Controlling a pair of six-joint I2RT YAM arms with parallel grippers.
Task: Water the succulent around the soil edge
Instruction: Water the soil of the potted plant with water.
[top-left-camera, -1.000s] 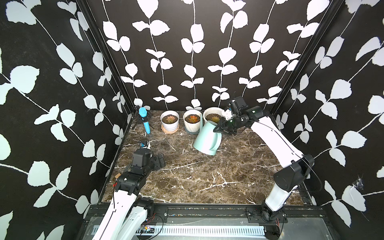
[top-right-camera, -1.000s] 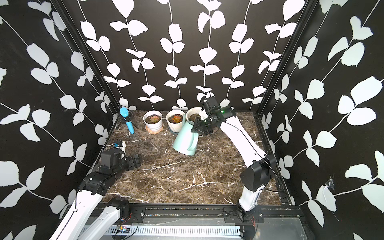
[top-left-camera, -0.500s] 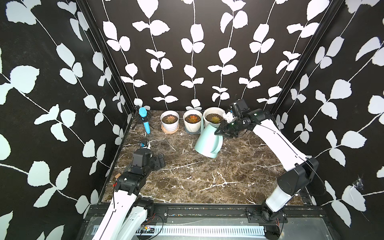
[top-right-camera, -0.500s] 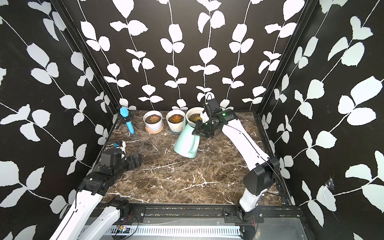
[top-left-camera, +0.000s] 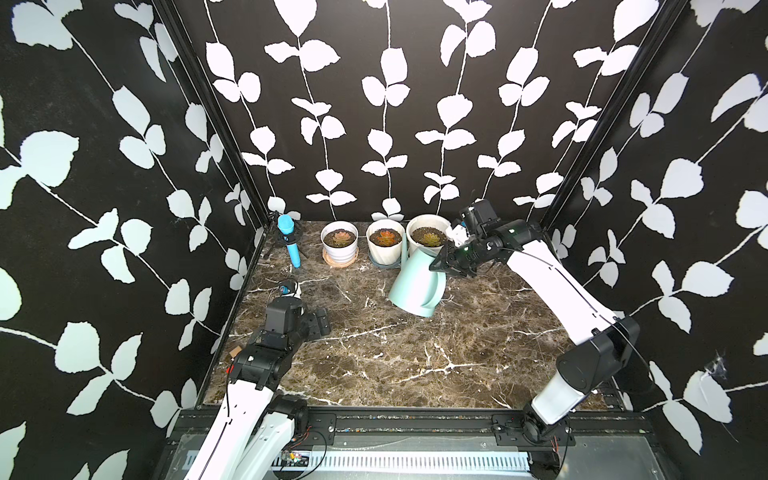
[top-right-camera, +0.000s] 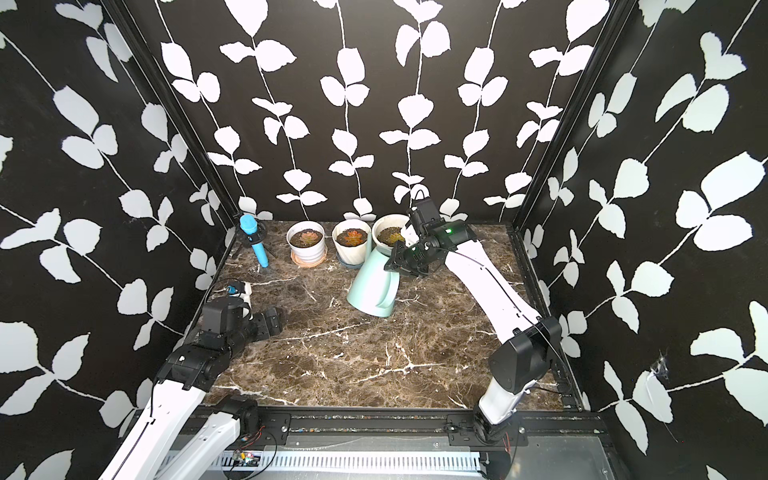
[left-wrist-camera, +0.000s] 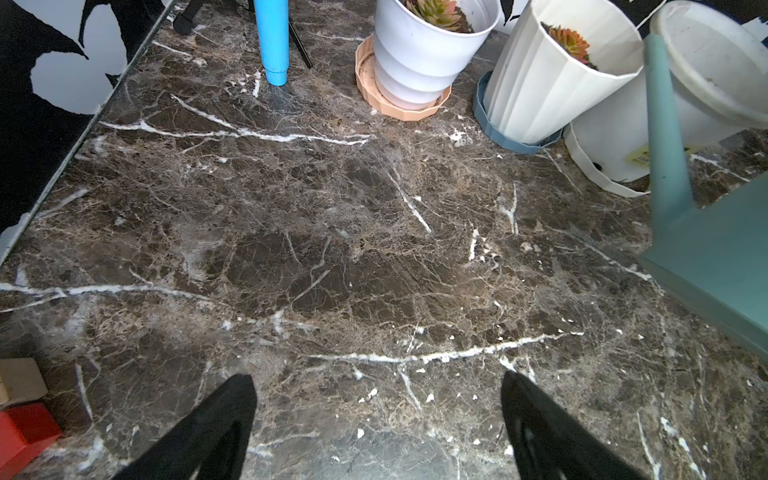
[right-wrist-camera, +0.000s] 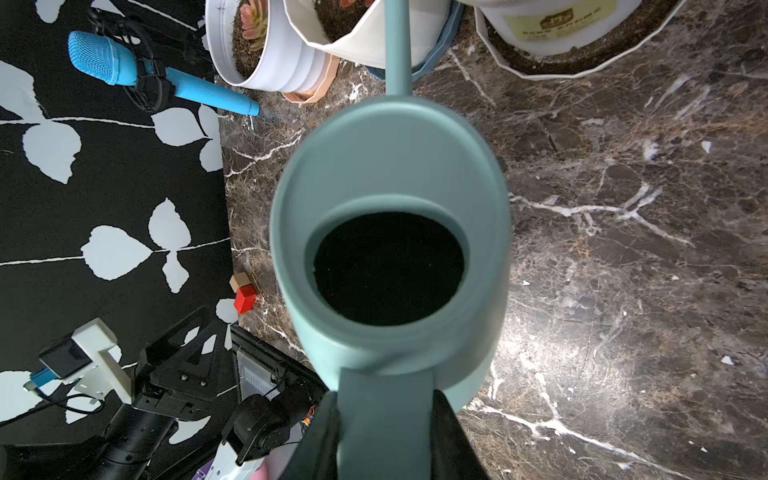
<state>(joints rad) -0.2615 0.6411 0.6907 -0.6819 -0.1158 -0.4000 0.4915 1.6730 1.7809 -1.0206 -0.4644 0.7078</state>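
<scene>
Over the last second little had changed. The right arm's elbow had eased outward toward 4 o'clock and its wrist had dipped slightly. The mint-green watering can had stayed tilted in almost the same spot, just past the table's centre toward 1 o'clock. The left arm had not moved. This suggested the pour was being held or finely adjusted. No water could be seen, so progress was unclear.

The right fingers were clamped on the can's handle. The left fingers stood wide apart and empty above the table at 8 o'clock.

The thin spout rose between the middle pot and the right pot. Its tip was at the right pot's rim, seemingly aimed at the soil edge around that pot's succulent, at 12 o'clock.

Counted:
- 1 watering can
- 3 white pots in a row at 12 o'clock, including the left pot
- 3 succulents, 1 per pot
- 3 saucers: peach, blue and white
- 1 blue microphone at 11 o'clock
- 1 red block and 1 tan block at 8 o'clock
- 2 arms
</scene>
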